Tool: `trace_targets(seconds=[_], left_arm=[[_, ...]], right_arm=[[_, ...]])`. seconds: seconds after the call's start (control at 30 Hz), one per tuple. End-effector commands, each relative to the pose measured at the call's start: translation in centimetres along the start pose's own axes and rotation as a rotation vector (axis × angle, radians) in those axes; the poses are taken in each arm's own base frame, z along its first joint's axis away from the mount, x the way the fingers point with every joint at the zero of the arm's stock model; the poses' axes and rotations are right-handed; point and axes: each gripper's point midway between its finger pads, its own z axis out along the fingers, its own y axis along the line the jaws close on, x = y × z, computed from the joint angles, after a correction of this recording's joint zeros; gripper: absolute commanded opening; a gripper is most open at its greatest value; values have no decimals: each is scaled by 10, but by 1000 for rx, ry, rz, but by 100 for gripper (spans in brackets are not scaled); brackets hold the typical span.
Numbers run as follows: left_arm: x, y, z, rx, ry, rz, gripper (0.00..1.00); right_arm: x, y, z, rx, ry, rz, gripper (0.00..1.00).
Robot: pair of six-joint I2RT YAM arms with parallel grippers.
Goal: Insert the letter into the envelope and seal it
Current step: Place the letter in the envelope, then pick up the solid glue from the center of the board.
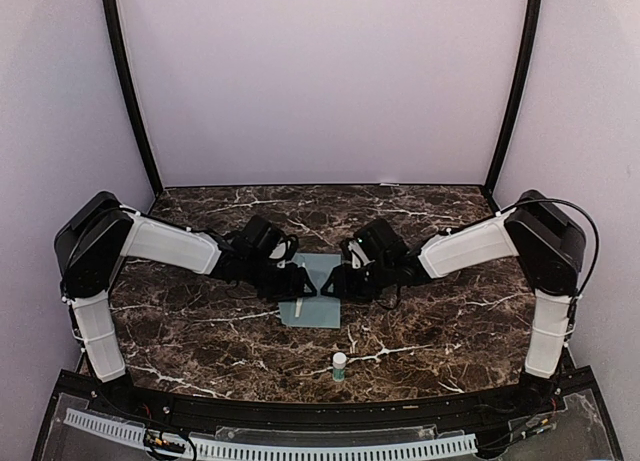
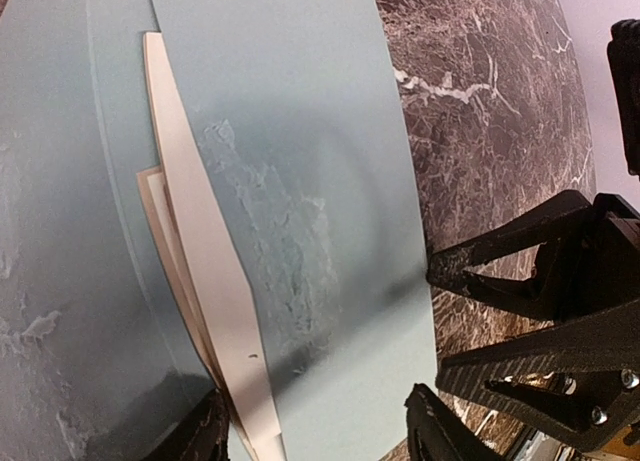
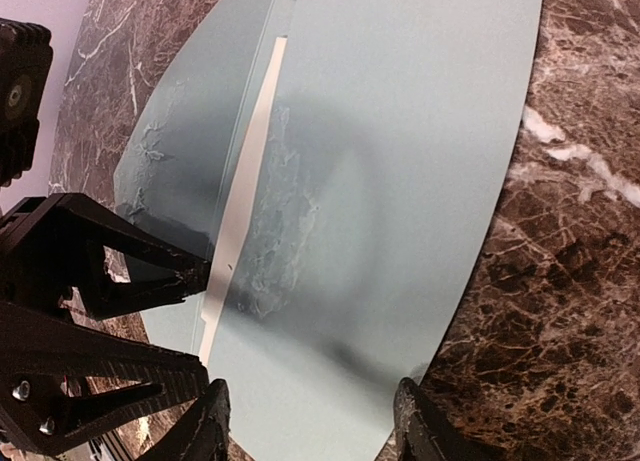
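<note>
The pale teal envelope (image 1: 318, 299) lies flat on the marble table, between the two arms. A thin strip of the cream letter (image 2: 205, 281) shows at its opening, tucked under the teal paper; it also shows in the right wrist view (image 3: 245, 181). Rough glue smears mark the teal paper beside the strip. My left gripper (image 1: 292, 284) hovers over the envelope's left part, jaws partly open (image 2: 320, 436). My right gripper (image 1: 338, 283) faces it over the right part, jaws half open (image 3: 310, 431). Neither holds anything.
A small white glue stick (image 1: 339, 365) stands upright near the table's front edge, just in front of the envelope. The dark marble table (image 1: 450, 311) ends at lilac walls behind and on both sides. The two grippers are close together, tip to tip.
</note>
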Motion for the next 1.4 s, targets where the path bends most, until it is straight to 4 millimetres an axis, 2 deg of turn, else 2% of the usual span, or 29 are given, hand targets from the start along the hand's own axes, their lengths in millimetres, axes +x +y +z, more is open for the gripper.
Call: trace_targets(seconds=[0.0, 0.5, 0.63, 0.7, 0.83, 1.0, 1.13, 1.27, 1.3, 1.33, 1.37], left_arm=[[13, -1, 2, 7, 38, -7, 59], [8, -16, 11, 41, 38, 10, 58], [2, -15, 5, 17, 4, 24, 58], [-4, -16, -5, -4, -25, 38, 58], [-28, -39, -40, 14, -134, 93, 62], [-48, -64, -96, 17, -249, 154, 66], [-53, -70, -140, 17, -327, 162, 68], [-45, -66, -172, 53, -360, 142, 70], [-46, -66, -182, 63, -381, 139, 70], [-41, -61, -183, 58, -376, 131, 70], [-41, -59, -192, 64, -397, 126, 70]], right_arm=[[-2, 7, 6, -14, -4, -2, 52], [-2, 13, 8, -26, 2, -9, 50], [-3, 12, 4, -14, -11, -11, 50], [-6, 12, -1, -5, -25, -13, 50], [-18, 17, -19, 15, -75, -31, 54], [-33, 13, -51, 63, -146, -48, 60], [-37, 14, -81, 87, -187, -98, 67], [-21, 16, -110, 117, -170, -166, 71], [-13, 19, -117, 114, -158, -181, 72], [-2, 26, -124, 100, -143, -205, 72], [9, 30, -130, 95, -126, -223, 73]])
